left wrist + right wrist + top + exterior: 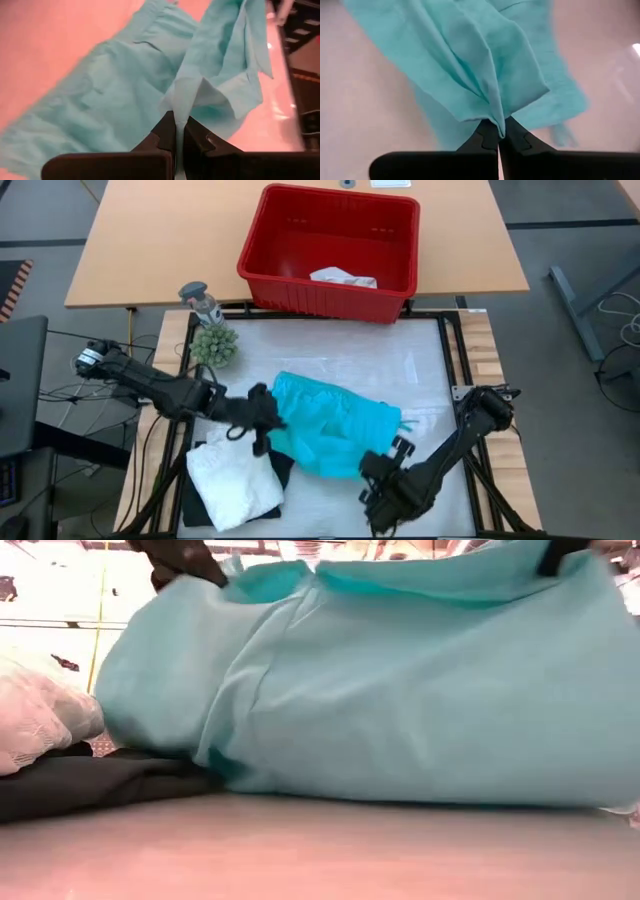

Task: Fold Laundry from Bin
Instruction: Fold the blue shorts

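High view: both end effectors pinch teal garment (335, 425)

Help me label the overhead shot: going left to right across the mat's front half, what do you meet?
Folded white garment → left gripper → teal garment → right gripper.

The teal garment (330, 425) is showing plain and unpatterned, while the white garment (235, 485) is showing a lacy pattern over a black garment (200, 505). The bin (330, 250) is showing solid red, the plant (214, 345) green, and the table (180, 240) light tan.
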